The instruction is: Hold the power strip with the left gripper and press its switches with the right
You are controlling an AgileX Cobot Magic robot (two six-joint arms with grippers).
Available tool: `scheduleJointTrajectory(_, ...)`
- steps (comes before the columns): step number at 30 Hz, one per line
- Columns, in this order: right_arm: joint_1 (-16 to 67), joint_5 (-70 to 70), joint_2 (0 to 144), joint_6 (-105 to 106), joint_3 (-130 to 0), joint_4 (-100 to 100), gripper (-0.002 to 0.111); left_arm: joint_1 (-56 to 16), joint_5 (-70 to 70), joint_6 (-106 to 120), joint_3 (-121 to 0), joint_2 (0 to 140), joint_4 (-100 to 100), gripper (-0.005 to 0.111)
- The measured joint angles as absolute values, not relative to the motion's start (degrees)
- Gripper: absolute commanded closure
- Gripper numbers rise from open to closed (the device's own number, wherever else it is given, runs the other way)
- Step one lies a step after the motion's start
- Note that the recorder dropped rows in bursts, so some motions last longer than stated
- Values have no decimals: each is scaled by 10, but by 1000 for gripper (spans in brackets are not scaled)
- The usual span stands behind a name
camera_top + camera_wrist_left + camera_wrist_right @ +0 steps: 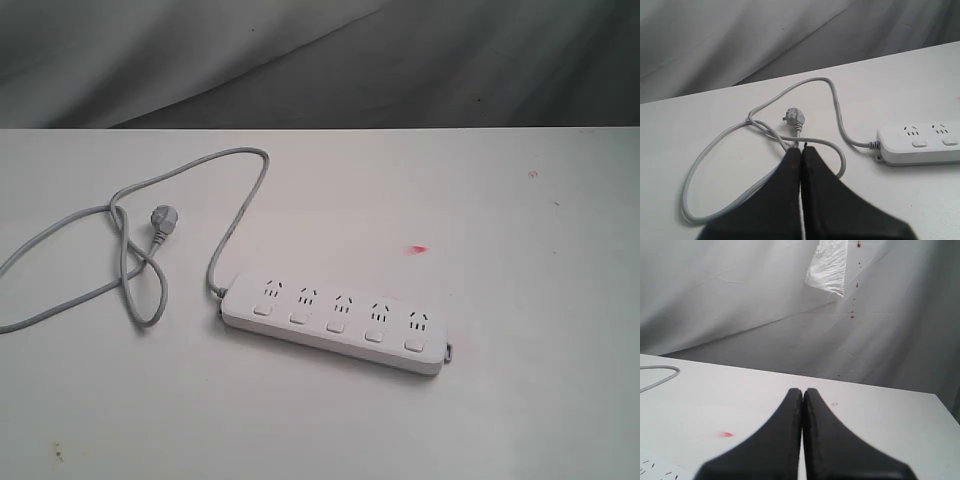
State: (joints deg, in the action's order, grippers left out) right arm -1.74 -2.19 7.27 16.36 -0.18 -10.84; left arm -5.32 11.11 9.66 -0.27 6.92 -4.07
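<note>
Exterior view showed the power strip (335,312) lying flat on the white table (520,400), near the middle. It was set at a slant, so that its left end was farther and its right end nearer. Its five outlets (343,302) faced up, and the five switches (335,324) ran in a row along the near side, one before each outlet. The grey cord (240,195) left the strip at the left end and went far in a curve. It then came back to the left, where it crossed itself in loose loops and ran off the left edge of the picture. The plug (161,220) lay among these loops, well apart from the strip. A small red mark (418,249) was on the table just beyond the right half of the strip, and a grey cloth (300,60) hung behind the table. In the left wrist view the left gripper (801,146) had its two black fingers (785,190) pressed together, with nothing between them. The tips pointed at the place where the cord crossed itself, near the plug, and I could not tell if they touched the cord. In the right wrist view the right gripper (802,390) was also fully closed and held nothing; it pointed over the table toward the cloth, with the red mark near it.
</note>
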Motion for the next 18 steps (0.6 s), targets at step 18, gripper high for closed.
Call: scheduleJointTrajectory(18,-17,-22,73,164,-2,-108,108,-53,-33,48,-3,69,-87,106)
